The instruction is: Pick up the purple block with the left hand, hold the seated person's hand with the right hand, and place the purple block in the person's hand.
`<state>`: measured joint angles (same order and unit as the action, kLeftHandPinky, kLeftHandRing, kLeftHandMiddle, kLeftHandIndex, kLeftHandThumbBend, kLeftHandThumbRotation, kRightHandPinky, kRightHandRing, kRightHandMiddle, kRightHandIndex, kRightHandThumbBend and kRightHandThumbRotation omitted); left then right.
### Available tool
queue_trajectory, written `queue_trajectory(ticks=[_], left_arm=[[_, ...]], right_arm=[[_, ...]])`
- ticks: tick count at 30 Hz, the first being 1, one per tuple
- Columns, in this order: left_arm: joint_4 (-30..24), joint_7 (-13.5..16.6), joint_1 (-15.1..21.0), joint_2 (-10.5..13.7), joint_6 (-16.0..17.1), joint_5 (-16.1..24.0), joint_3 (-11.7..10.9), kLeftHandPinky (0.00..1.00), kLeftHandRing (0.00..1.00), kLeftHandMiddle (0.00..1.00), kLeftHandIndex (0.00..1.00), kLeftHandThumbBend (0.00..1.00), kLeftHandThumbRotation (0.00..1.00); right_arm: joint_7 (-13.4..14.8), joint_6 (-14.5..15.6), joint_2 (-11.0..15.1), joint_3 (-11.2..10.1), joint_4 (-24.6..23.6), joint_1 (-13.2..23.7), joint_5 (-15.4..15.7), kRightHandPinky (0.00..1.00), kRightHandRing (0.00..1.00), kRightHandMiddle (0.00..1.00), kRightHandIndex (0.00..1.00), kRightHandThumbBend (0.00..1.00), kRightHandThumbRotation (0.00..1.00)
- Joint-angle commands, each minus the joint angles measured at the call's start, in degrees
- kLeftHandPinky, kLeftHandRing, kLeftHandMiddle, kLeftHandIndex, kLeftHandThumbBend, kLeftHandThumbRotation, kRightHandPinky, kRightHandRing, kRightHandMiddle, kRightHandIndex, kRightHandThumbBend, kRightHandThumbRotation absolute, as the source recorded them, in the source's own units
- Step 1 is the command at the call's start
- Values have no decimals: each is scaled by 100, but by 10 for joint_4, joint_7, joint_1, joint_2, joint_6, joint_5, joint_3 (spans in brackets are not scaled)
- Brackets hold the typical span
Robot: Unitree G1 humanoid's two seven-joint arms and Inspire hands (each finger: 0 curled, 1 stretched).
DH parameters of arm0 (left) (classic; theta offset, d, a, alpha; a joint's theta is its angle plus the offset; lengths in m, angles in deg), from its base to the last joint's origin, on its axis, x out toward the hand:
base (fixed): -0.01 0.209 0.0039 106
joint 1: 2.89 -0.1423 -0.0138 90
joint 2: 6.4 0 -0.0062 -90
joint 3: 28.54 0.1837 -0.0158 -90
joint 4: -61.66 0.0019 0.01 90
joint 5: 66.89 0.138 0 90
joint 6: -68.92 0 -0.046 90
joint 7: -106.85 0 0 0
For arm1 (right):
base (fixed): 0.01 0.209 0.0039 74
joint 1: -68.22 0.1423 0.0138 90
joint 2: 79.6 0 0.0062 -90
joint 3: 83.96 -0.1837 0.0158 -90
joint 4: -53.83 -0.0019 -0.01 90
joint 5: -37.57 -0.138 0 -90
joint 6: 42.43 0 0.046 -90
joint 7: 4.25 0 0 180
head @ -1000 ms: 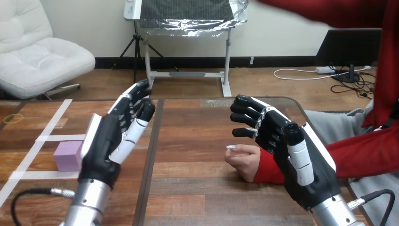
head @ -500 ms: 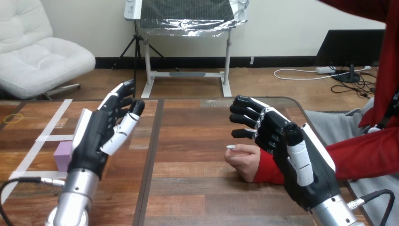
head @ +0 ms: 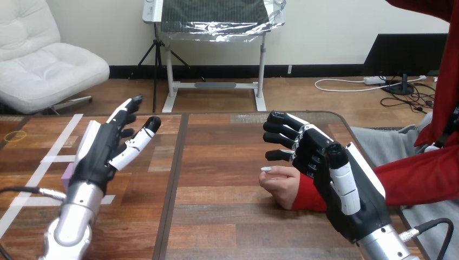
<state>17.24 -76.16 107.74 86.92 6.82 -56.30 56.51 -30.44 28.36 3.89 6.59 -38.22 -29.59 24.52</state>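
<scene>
Left hand (head: 103, 151), fingers straight and empty, should drop toward 8 o'clock onto the purple block (head: 65, 177) half hidden behind it; right hand (head: 316, 160), loosely open, hovers by the person's hand (head: 280, 184)

At the lower left of the frame, the left hand (head: 100, 154) is black with a white shell along its back and black-and-white jointed fingers (head: 123, 112), on a rounded silver forearm (head: 73, 225). The right hand (head: 325, 168), at lower right, matches it.
</scene>
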Motion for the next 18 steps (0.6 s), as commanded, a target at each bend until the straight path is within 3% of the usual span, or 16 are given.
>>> queue_trajectory(ticks=[1,9,18], left_arm=[[67,39,121,47,-7,54,30,85,92,93,92,57,62],[131,98,167,73,-38,126,68,83,88,90,90,61,56],[190,137,208,91,-73,184,108,88,88,89,89,62,53]], right_arm=[[0,0,12,-6,-30,30,0,74,84,85,84,85,100],[-3,2,13,-5,-32,29,-2,75,84,85,85,85,100],[-7,6,15,-5,-34,28,-3,75,85,85,85,85,100]])
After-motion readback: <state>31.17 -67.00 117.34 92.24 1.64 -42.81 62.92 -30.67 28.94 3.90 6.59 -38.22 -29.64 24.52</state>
